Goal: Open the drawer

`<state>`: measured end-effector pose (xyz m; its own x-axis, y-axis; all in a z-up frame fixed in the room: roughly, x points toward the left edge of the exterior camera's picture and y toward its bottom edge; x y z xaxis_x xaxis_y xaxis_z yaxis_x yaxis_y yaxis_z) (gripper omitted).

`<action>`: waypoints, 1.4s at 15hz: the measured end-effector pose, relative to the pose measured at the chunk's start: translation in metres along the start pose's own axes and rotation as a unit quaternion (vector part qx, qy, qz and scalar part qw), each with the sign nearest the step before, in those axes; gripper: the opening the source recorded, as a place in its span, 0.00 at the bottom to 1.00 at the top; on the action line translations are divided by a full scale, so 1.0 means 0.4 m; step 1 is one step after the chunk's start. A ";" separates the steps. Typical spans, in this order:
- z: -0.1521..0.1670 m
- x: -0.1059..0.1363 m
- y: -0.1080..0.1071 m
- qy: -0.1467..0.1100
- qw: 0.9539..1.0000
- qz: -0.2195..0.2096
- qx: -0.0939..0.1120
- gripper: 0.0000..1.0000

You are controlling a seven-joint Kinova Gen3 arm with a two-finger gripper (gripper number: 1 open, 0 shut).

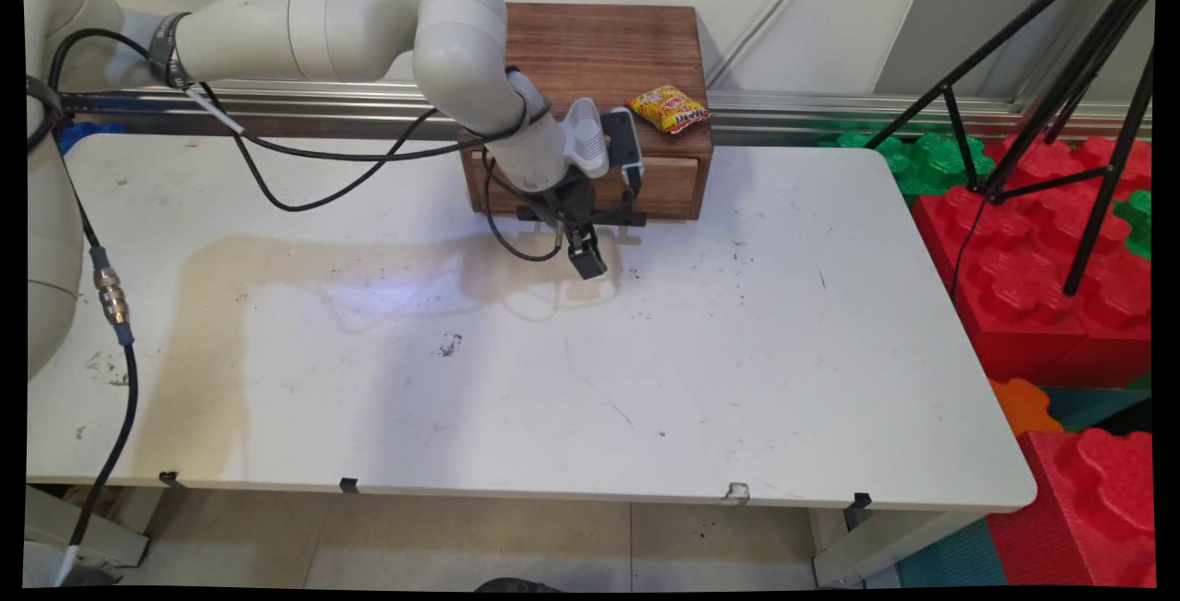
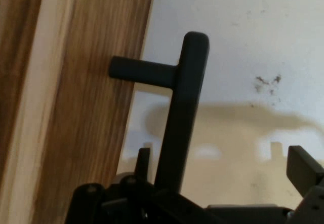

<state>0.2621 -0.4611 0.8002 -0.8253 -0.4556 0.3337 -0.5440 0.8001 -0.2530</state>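
Note:
A brown wooden box (image 1: 604,48) stands at the table's far edge, with a drawer (image 1: 668,186) in its front. A yellow snack packet (image 1: 670,109) lies on the box's top, at the right. My gripper (image 1: 587,260) points down at the table just in front of the drawer, at its black bar handle (image 1: 619,217). In the hand view the handle (image 2: 185,107) juts from the wooden drawer front (image 2: 86,133) and stands between my fingers, close to the left one (image 2: 143,159). The right finger (image 2: 304,167) is far off it. The gripper (image 2: 223,165) is open and holds nothing.
A black tripod (image 1: 1088,122) stands off the table's right side, above red (image 1: 1032,269) and green (image 1: 922,159) foam blocks on the floor. Black cables (image 1: 304,159) hang from the arm over the table's left half. A metal rail (image 1: 811,108) runs along the wall.

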 end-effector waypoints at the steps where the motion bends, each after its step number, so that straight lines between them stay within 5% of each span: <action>1: 0.000 -0.002 0.004 -0.002 1.000 0.000 -0.002 1.00; 21: -0.080 -0.054 0.118 -0.033 0.999 0.009 -0.037 1.00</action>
<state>0.2589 -0.4011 0.8100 -0.8443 -0.4634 0.2692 -0.5181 0.8341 -0.1892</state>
